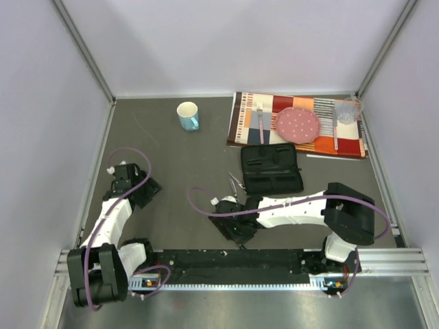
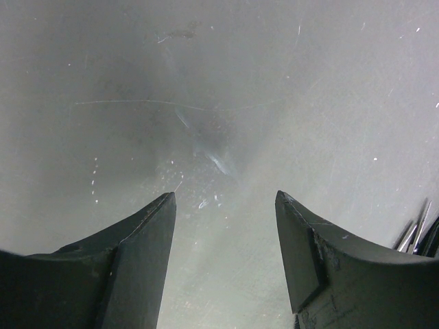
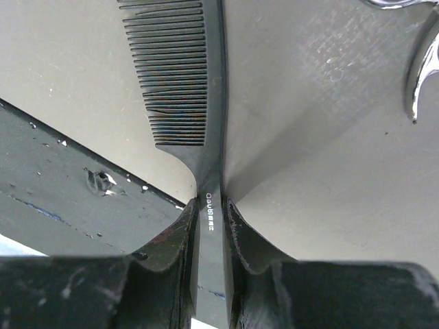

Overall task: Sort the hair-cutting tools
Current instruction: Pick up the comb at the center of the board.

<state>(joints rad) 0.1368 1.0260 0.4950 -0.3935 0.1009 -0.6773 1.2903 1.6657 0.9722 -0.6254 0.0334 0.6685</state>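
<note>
My right claw (image 3: 209, 219) is closed tight on the slim black handled comb (image 3: 180, 82). My fingers (image 3: 184, 236) press on either side of its narrow handle, just below where the row of teeth ends. The toothed part sticks out ahead of my fingertips over the dark grey counter (image 1: 178, 161). I cannot tell whether the comb is lifted or resting on the surface. From above, this claw (image 1: 234, 227) sits in the near middle of the counter, just beyond the black mounting rail (image 1: 226, 260).

The small thin silver metal scissors (image 1: 236, 182) lie on the counter just far of this claw, beside the near left corner of the black rectangular zip case (image 1: 271, 168). Their shiny finger loops show at the right edge of my right wrist view (image 3: 420, 75), apart from the comb.

My left claw (image 2: 226, 197) is spread open with nothing between its fingers, over bare scratched counter at the left side (image 1: 140, 186), well apart from the comb.

Far across the counter stands a light blue mug (image 1: 188, 115). To its right is a striped placemat (image 1: 240, 130) carrying a pink dotted plate (image 1: 297, 123), with a fork with a pinkish handle (image 1: 260, 123) just left of the plate.
</note>
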